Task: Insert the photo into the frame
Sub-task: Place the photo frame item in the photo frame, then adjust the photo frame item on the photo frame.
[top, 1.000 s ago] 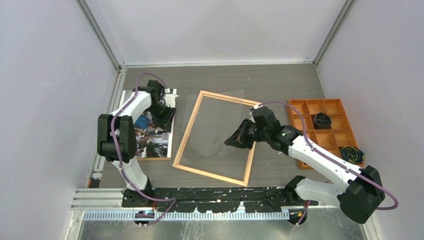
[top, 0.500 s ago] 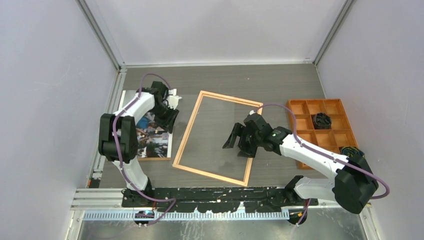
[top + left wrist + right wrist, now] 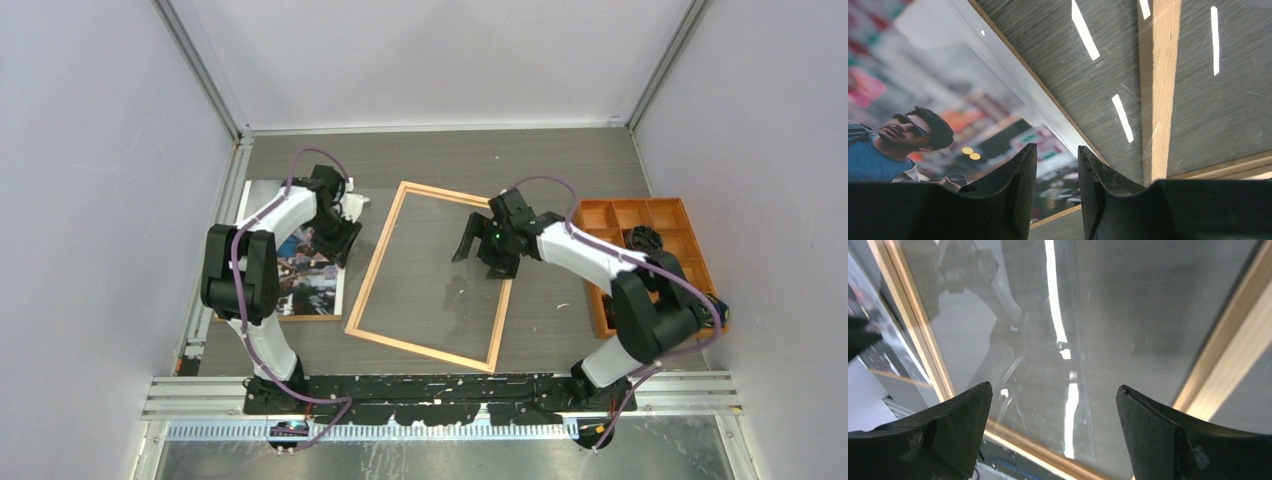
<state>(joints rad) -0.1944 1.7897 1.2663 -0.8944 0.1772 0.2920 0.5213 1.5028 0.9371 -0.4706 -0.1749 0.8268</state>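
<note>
Photo (image 3: 300, 275) lies flat, picture side up, at the left of the table (image 3: 560, 160), just beside the frame (image 3: 368, 285) with a narrow strip of tabletop between them. Its white margin and brown board edge show along the side nearest the frame.

Left gripper (image 3: 337, 236) sits low over the photo's right edge, toward the far end. In the left wrist view its fingers (image 3: 1020, 190) stand close together with a slim gap, and the print shows through that gap. We cannot tell whether they are nipping the photo's edge or merely hovering at it.

Right gripper (image 3: 483, 252) is over the frame's clear centre, close inside the right-hand rail near its far end. Its fingers (image 3: 955, 425) are spread wide with nothing between them, only the glazing below. The pane throws back strip lights and a dim reflection of an arm.

The frame lies flat mid-table, turned somewhat clockwise, and the table's grain shows through its centre.

The surface is dark grey wood-grain board. Pale grey walls close in the left, back and right sides, with aluminium posts (image 3: 200, 70) in the back corners. A metal rail (image 3: 440, 400) along the near edge carries both arm bases.

The orange compartment tray (image 3: 660, 203) is at the right edge of the table, well apart from the photo. One dark coiled item (image 3: 645, 238) sits in a compartment toward the back. A second coiled item (image 3: 706, 308), dark with lighter flecks, sits at the near right corner, partly behind the right arm. We cannot make out what either one is. Something dark also shows in the near left compartment, partly behind the right arm; the rest in view show bare orange floor.
</note>
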